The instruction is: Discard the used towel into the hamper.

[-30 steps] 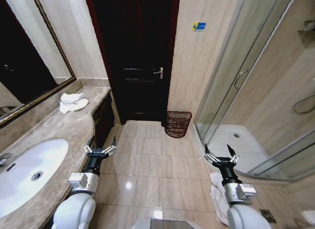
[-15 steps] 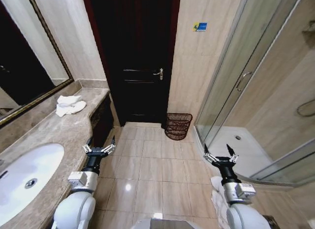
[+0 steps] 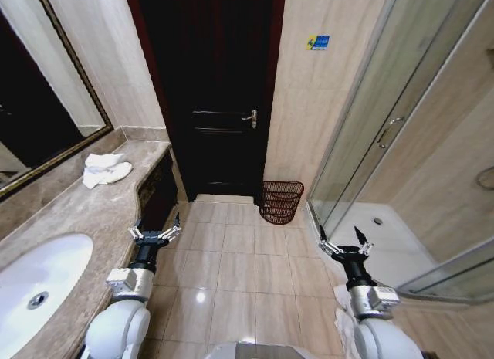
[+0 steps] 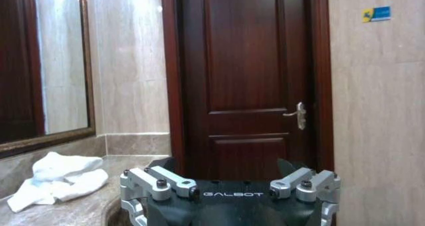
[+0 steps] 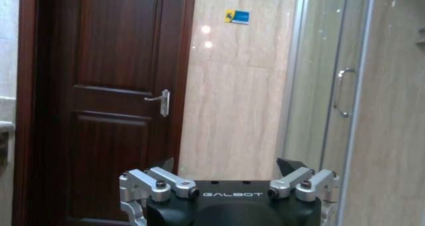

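Observation:
A crumpled white towel (image 3: 106,169) lies on the far end of the marble counter (image 3: 93,212), next to the mirror; in the left wrist view the towel (image 4: 59,178) sits ahead on the counter. The hamper (image 3: 279,201), a dark red-brown wire basket, stands on the floor by the wall right of the door. My left gripper (image 3: 155,230) is open and empty, held low beside the counter's edge. Over the floor tiles on the right, my right gripper (image 3: 345,244) is open and empty too. Both are well short of the towel and the hamper.
A dark wooden door (image 3: 218,89) is shut straight ahead. A white sink (image 3: 38,286) is set in the near counter. A glass shower enclosure (image 3: 386,143) fills the right side. White cloth (image 3: 341,316) lies on the floor by my right arm. Tiled floor lies open in the middle.
The whole head view has shifted, with the scene sliding down and outward: the camera has moved. Both arms keep the same pose, grippers open.

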Robot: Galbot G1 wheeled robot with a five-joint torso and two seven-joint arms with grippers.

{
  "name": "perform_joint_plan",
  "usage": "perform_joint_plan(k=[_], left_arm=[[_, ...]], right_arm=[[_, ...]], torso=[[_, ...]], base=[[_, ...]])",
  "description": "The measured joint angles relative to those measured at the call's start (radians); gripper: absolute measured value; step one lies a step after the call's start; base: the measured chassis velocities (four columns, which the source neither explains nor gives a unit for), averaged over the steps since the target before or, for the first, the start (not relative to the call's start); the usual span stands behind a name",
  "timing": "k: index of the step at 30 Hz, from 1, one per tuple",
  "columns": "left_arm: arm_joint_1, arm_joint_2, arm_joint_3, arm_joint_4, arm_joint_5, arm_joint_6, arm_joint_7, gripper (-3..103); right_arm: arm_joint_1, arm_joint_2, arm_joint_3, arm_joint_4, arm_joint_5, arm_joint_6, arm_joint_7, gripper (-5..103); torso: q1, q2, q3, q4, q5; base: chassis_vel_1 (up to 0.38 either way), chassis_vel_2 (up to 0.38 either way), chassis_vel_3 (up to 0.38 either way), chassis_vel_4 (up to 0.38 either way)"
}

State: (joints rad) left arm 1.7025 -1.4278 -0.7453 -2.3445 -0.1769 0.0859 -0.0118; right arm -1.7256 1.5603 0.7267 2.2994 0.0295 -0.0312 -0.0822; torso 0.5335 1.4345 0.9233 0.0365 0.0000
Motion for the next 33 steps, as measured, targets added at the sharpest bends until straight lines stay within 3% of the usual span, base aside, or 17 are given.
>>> perform_joint_plan(k=[33], left_arm=[[0.004,-0.017,-0.002,0.004,0.006,-0.004,-0.004,100]], right_arm=[[-0.001,0.0,0.005,0.004,0.015,0.0,-0.002,100]], torso=[[0.0,0.0,0.0,0.0,0.0001]], base=[[-0.043,0.132,0.134,-0.044]])
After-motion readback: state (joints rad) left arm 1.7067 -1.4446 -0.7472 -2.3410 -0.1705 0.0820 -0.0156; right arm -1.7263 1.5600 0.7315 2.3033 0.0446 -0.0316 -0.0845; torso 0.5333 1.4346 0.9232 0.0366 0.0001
